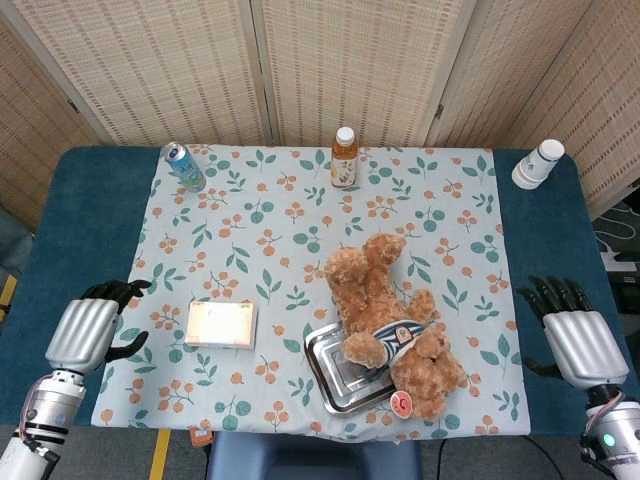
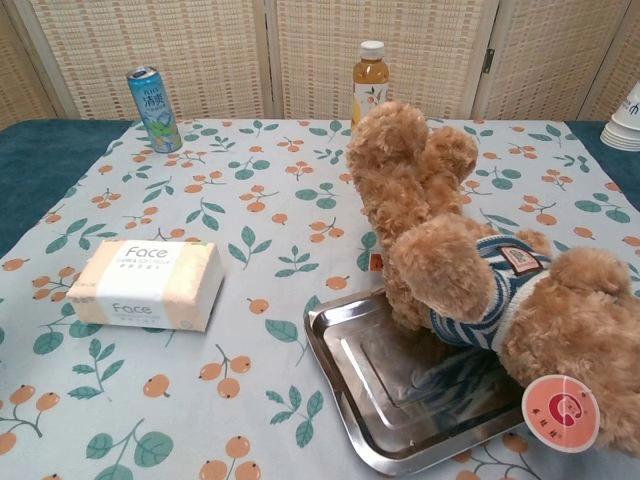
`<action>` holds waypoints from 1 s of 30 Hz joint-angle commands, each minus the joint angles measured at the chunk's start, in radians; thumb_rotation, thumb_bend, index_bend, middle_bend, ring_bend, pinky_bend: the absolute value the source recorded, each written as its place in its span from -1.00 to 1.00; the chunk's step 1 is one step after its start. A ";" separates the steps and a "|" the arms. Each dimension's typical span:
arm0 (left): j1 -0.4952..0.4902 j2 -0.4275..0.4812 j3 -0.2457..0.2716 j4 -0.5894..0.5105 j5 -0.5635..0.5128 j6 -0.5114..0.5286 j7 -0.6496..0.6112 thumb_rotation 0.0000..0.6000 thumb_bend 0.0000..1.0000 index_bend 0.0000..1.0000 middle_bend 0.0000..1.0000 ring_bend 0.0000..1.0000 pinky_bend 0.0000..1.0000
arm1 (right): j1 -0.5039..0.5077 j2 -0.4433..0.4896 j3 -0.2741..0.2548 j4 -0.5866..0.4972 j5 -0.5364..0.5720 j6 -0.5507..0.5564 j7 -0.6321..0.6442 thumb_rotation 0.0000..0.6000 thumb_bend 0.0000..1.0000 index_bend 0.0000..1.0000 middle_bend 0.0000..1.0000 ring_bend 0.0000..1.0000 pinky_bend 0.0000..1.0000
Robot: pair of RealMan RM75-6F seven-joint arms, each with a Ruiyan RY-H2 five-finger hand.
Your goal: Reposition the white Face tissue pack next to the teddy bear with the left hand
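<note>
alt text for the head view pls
Left hand hovers open just left of the white Face tissue pack, not touching it. The teddy bear lies partly on a metal tray; right hand hovers open far right.

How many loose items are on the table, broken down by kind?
Tissue pack: 1
Teddy bear: 1
Metal tray: 1
Drink can: 1
Bottle: 1
Paper cup stack: 1
Total: 6
</note>
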 commanded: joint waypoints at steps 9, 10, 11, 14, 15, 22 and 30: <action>-0.072 -0.115 0.009 -0.098 -0.071 0.002 0.212 1.00 -0.45 -0.52 -0.40 -0.62 -0.52 | -0.009 0.022 -0.002 -0.012 -0.020 0.010 0.031 1.00 -0.76 -0.70 -0.91 -1.00 -1.00; -0.081 -0.131 0.004 -0.103 -0.081 0.006 0.232 1.00 -0.45 -0.52 -0.40 -0.62 -0.52 | -0.010 0.023 -0.003 -0.013 -0.024 0.010 0.033 1.00 -0.76 -0.70 -0.91 -1.00 -1.00; -0.095 -0.156 -0.002 -0.103 -0.096 0.013 0.258 1.00 -0.45 -0.52 -0.39 -0.62 -0.51 | -0.011 0.025 -0.004 -0.013 -0.028 0.010 0.036 1.00 -0.76 -0.70 -0.91 -1.00 -1.00; -0.134 -0.223 -0.016 -0.103 -0.143 0.041 0.357 1.00 -0.45 -0.52 -0.37 -0.62 -0.45 | -0.011 0.028 -0.006 -0.015 -0.033 0.007 0.041 1.00 -0.76 -0.70 -0.91 -1.00 -1.00; -0.147 -0.243 -0.019 -0.103 -0.159 0.055 0.401 1.00 -0.45 -0.52 -0.37 -0.61 -0.44 | -0.011 0.029 -0.006 -0.016 -0.035 0.007 0.043 1.00 -0.76 -0.70 -0.91 -1.00 -1.00; -0.253 -0.393 -0.031 -0.103 -0.297 0.124 0.660 1.00 -0.49 -0.60 -0.43 -0.67 -0.52 | -0.016 0.037 -0.008 -0.021 -0.049 0.011 0.055 1.00 -0.76 -0.70 -0.91 -1.00 -1.00; -0.349 -0.508 -0.046 -0.043 -0.450 0.155 0.769 1.00 -0.70 -0.99 -0.79 -0.96 -0.66 | -0.015 0.043 -0.009 -0.021 -0.044 0.002 0.062 1.00 -0.76 -0.70 -0.91 -1.00 -1.00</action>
